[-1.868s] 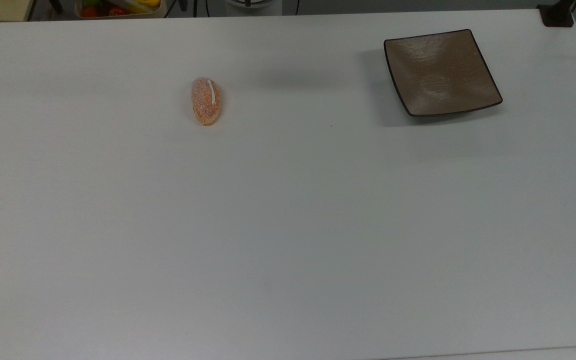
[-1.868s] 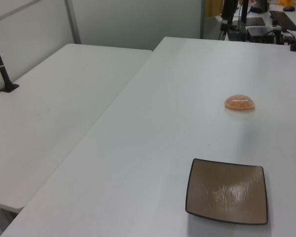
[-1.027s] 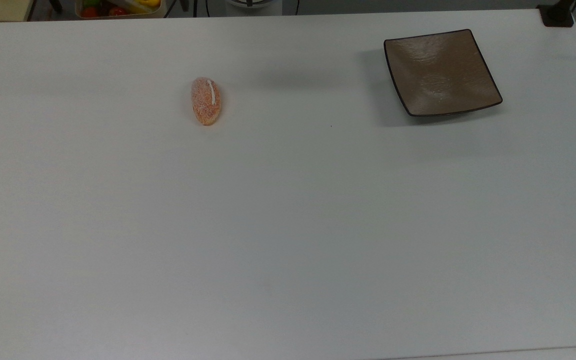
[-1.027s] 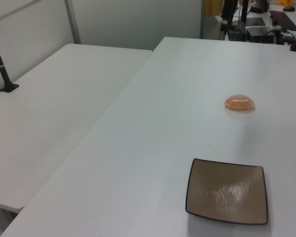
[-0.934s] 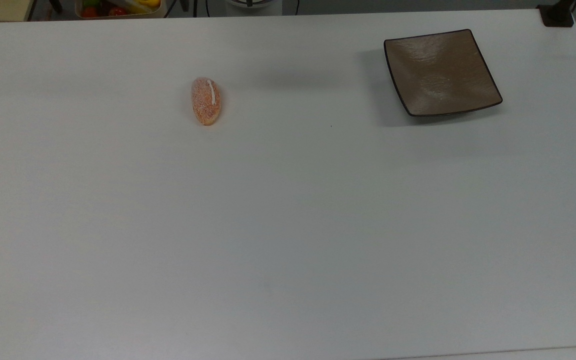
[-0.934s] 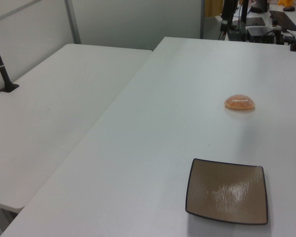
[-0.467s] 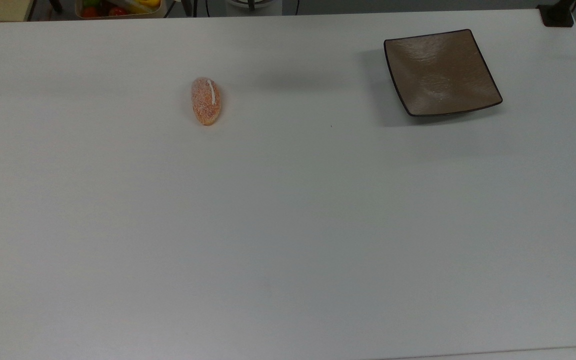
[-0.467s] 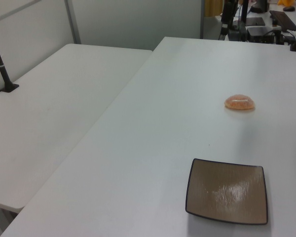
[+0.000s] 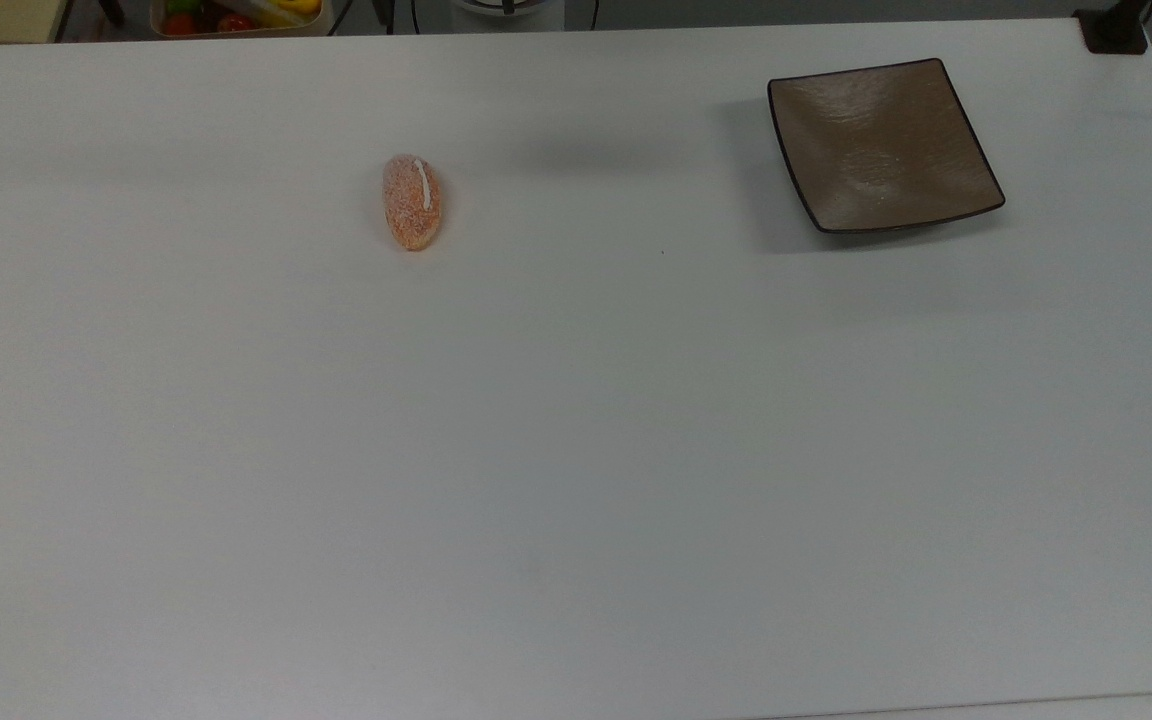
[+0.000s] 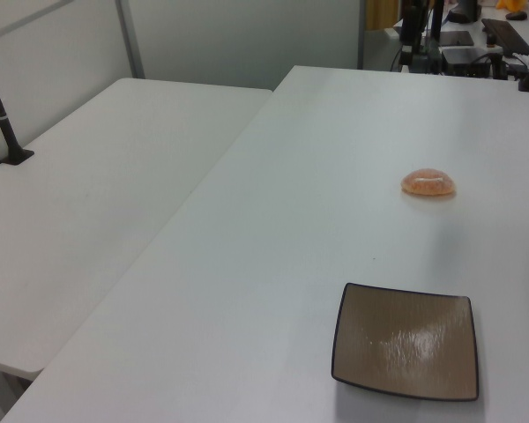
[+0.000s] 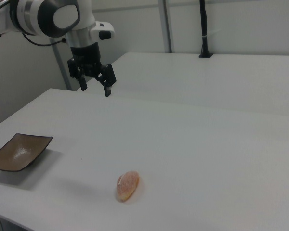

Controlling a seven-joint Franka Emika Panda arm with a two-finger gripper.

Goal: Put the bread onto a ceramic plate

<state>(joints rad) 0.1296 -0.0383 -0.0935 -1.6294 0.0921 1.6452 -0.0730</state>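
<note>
The bread [image 9: 412, 202] is a small orange-brown loaf with a white stripe. It lies alone on the white table [image 9: 576, 450], in the top view's upper left of centre. It also shows as the bread [image 10: 428, 183] and the bread [image 11: 127, 186]. The square brown ceramic plate [image 9: 881, 145] sits bare at the top view's upper right, well apart from the loaf. The plate [image 10: 406, 342] and the plate [image 11: 19, 151] carry nothing. My gripper [image 11: 94, 89] hangs open high above the table in the right view, with nothing between its fingers.
A bin of colourful fruit [image 9: 236, 15] stands beyond the table's far edge in the top view. A black clamp [image 9: 1116, 30] sits on the far right corner. A second white table [image 10: 88, 203] adjoins in the left view, with a black pole [image 10: 4, 123].
</note>
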